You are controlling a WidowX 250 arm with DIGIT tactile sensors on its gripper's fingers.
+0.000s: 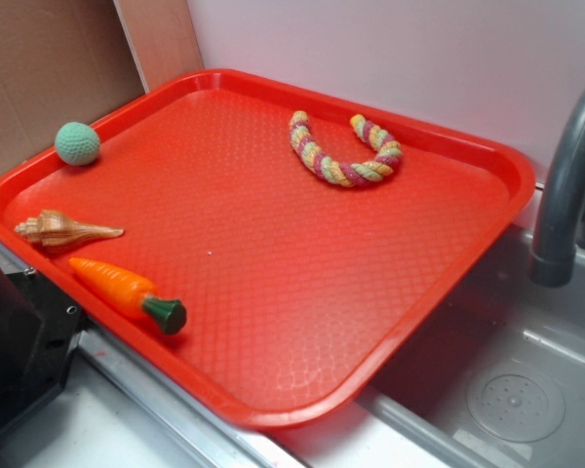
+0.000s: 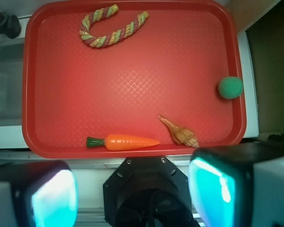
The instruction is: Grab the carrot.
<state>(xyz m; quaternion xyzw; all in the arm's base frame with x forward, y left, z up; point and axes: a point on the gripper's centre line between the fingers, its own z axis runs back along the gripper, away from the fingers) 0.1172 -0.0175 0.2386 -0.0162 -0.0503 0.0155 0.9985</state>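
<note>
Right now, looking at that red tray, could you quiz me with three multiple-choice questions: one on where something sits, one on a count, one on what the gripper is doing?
1. What lies nearest the carrot?
A. the rope ring
B. the seashell
C. the green ball

2. How many things lie on the red tray?
A. two
B. four
C. six

3. What is the gripper doing?
A. holding the carrot
B. holding the seashell
C. open, holding nothing

Answers:
1. B: the seashell lies just beside the carrot, while the rope ring and green ball lie farther off.
2. B: carrot, seashell, ball and rope ring.
3. C: the wrist view shows both fingers spread wide at the tray's near edge, nothing between them.
</note>
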